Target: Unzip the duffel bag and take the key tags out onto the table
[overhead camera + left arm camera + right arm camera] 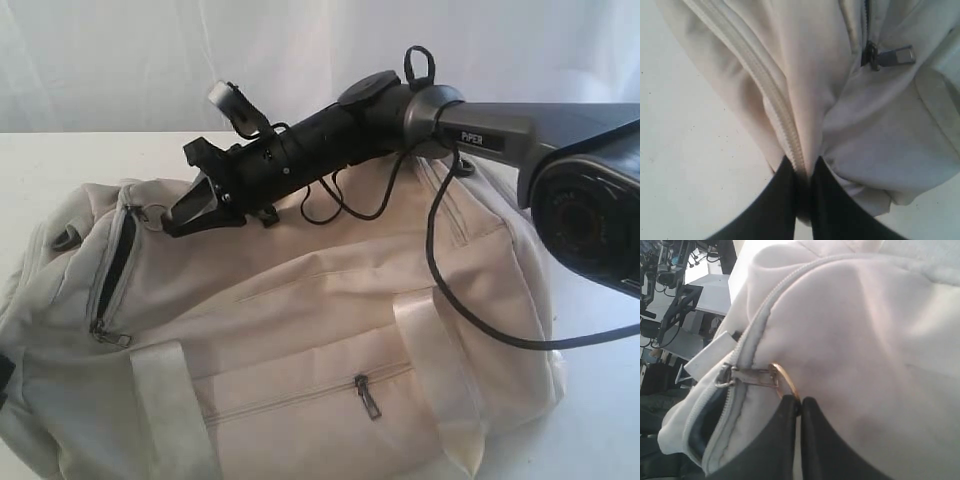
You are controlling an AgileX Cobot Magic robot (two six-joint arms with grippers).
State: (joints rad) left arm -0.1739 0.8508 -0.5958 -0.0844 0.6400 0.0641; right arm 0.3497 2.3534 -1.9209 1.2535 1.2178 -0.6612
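Observation:
The cream duffel bag (300, 330) lies on the white table (60, 160). My right gripper (175, 222) reaches across to the bag's left end. In the right wrist view that gripper (800, 402) is shut on a brass ring (785, 380) hanging from a grey zipper pull (752, 376). Beside the pull the zipper gapes a little over dark lining. My left gripper (805, 167) is shut on a fold of the bag's fabric along a closed zipper seam (775, 105), well above the table (685, 165). The key tags are hidden.
An end pocket (112, 270) stands open with dark lining showing. A front pocket's zipper pull (368, 397) hangs between two pale straps. A black cable (450, 290) droops from my right arm over the bag. A white curtain backs the table.

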